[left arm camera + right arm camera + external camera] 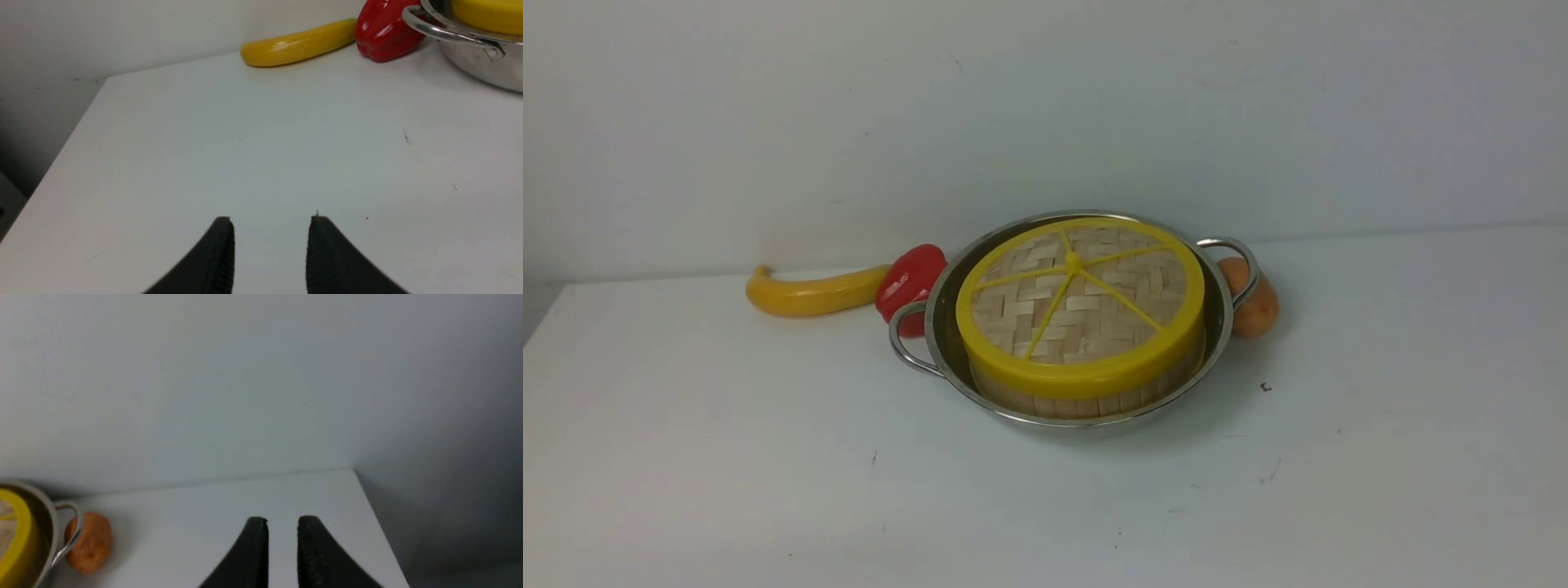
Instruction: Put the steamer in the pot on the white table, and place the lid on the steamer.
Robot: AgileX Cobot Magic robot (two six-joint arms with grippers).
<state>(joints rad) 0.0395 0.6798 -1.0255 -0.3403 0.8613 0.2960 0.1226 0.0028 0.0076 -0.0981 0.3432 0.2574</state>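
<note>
Evidently the placing work is done: the steamer (1086, 392) sits inside the pot (1217, 327), and the lid (1081, 302) rests on top of it, its yellow rim covering the basket, perhaps slightly tilted toward the near side. The pot stands toward the far middle of the white worktop (768, 457). Just left of it lie a red pepper (909, 282) and a yellow squash (813, 292); an orange potato-like toy (1254, 306) touches the right handle.

Neither arm shows in the front view. The left gripper (271, 245) hovers over bare worktop, near and left of the pot, fingers (220, 253) parted and holding nothing. The right gripper (282, 547) is well right of the pot, its fingers slightly parted, also empty.

Judging by this, the step in hand is retreat; next calls only for checking that the lid sits flush and parking both arms.
</note>
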